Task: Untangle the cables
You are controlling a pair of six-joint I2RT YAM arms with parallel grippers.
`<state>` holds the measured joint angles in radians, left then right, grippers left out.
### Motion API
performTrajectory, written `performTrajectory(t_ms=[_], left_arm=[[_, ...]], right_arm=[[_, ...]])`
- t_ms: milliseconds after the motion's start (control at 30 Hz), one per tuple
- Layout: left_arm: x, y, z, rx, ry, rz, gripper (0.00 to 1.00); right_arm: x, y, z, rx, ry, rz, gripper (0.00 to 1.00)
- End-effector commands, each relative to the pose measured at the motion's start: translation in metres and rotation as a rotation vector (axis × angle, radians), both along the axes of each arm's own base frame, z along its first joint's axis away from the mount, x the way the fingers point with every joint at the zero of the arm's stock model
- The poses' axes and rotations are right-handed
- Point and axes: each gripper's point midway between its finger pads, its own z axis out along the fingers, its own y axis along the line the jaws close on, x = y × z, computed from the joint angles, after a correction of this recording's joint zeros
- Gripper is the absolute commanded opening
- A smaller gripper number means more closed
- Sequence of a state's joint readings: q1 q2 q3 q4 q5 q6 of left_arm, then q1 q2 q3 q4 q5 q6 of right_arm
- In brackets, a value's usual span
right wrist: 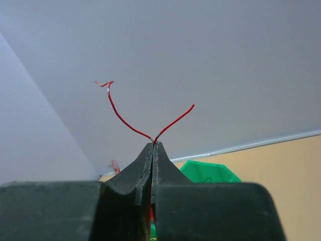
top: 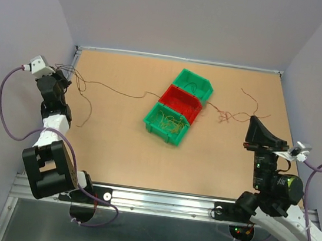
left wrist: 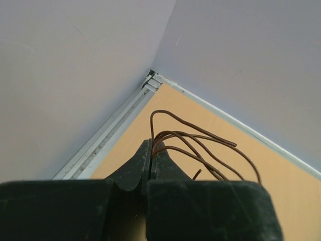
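With the arms drawn out to opposite sides of the tan bench (top: 115,150), each claw is clamped on cable. The left claw (left wrist: 151,150) sits near the far-left corner, fingers pressed together with no gap, pinching a bundle of thin brown wiry cable (left wrist: 190,140). Several loops arc up out of the tips in the left wrist view. In the top view one brown strand runs from that claw across the bench toward the bins, and others dangle beside the left arm.

The right claw (right wrist: 153,146) is at the right side, also closed tight, gripping a thin red wiry cable (right wrist: 120,115). Two ends stick up from the tips in a V, the left one kinked at its tip. A squiggly clump of red-brown strands (top: 227,114) lies on the bench between the bins and the right claw; whether it joins the held strand cannot be told.

Three small plastic bins sit touching in a diagonal row mid-bench: the far green bin (top: 204,84), the red bin (top: 179,96) in the middle, and the near green bin (top: 152,121). A tangle of thin yellow-orange strands (top: 170,121) lies inside the near green bin. The contents of the other two are too small to make out.
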<state>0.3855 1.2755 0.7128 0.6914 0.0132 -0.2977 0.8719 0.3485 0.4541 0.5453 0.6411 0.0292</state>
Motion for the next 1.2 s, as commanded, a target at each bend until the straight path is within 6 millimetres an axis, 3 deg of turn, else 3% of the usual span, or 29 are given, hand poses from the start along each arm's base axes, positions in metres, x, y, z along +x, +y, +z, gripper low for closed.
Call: performTrajectory(t_ms=[0, 133, 300, 433, 700, 900, 1000, 1033, 1133, 1167], left_arm=[[0.002, 0.012, 0.041, 0.010, -0.122, 0.037, 0.00], [0.003, 0.007, 0.042, 0.009, -0.123, -0.005, 0.00], [0.002, 0.004, 0.045, 0.012, -0.134, -0.013, 0.00], [-0.001, 0.014, 0.043, -0.003, -0.135, 0.035, 0.00], [-0.003, 0.038, 0.032, -0.071, -0.126, 0.078, 0.00], [-0.008, 0.068, 0.021, -0.157, -0.118, 0.079, 0.00], [-0.004, 0.066, 0.017, -0.177, -0.117, 0.031, 0.00], [-0.001, 0.056, 0.016, -0.174, -0.114, -0.032, 0.00], [0.000, 0.035, 0.032, -0.131, -0.139, -0.122, 0.00], [0.000, 0.020, 0.045, -0.095, -0.158, -0.166, 0.00]], right_arm=[[-0.007, -0.031, -0.013, 0.062, 0.019, -0.090, 0.00], [-0.008, -0.034, -0.016, 0.062, 0.023, -0.095, 0.01], [0.004, -0.023, -0.017, -0.006, 0.066, -0.120, 0.01], [0.014, -0.027, -0.025, 0.021, 0.117, -0.184, 0.00], [-0.011, -0.086, -0.035, 0.228, 0.109, -0.315, 0.01], [-0.030, -0.123, -0.046, 0.385, 0.079, -0.380, 0.00], [-0.027, -0.112, -0.041, 0.338, 0.052, -0.345, 0.01], [-0.025, -0.105, -0.039, 0.305, 0.040, -0.324, 0.01], [-0.020, -0.078, -0.023, 0.191, -0.005, -0.235, 0.01], [-0.013, -0.062, -0.022, 0.128, 0.001, -0.207, 0.01]])
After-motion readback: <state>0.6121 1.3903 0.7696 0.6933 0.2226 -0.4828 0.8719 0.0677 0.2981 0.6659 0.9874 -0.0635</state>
